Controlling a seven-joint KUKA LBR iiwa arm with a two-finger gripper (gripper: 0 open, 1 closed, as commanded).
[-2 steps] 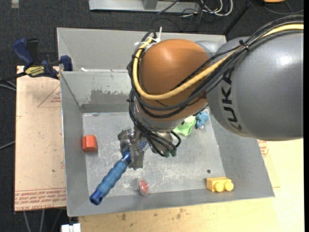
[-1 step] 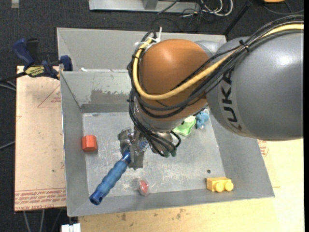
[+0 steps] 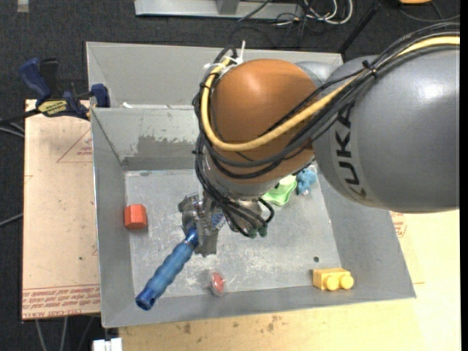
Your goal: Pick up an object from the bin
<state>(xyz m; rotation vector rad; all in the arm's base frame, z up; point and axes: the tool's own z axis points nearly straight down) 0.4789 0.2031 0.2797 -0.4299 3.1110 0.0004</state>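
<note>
The bin (image 3: 108, 196) holds a blue rod (image 3: 167, 273), a red cube (image 3: 135, 216) left of it, and a yellow brick (image 3: 333, 279) right of it. The gripper (image 3: 201, 232) stands at the rod's upper end; whether it is clenched cannot be told. The arm (image 3: 409, 123) is lettered "KUKA".

Pincer (image 3: 201, 234) at upper end of tube (image 3: 167, 272) mid bin (image 3: 110, 196); cube (image 3: 134, 216) to L, brick (image 3: 333, 279) front R.

One cam above the bin (image 3: 110, 210), looking down slightly side-on. Arm (image 3: 395, 123) enters from the right, near the lens.
</note>
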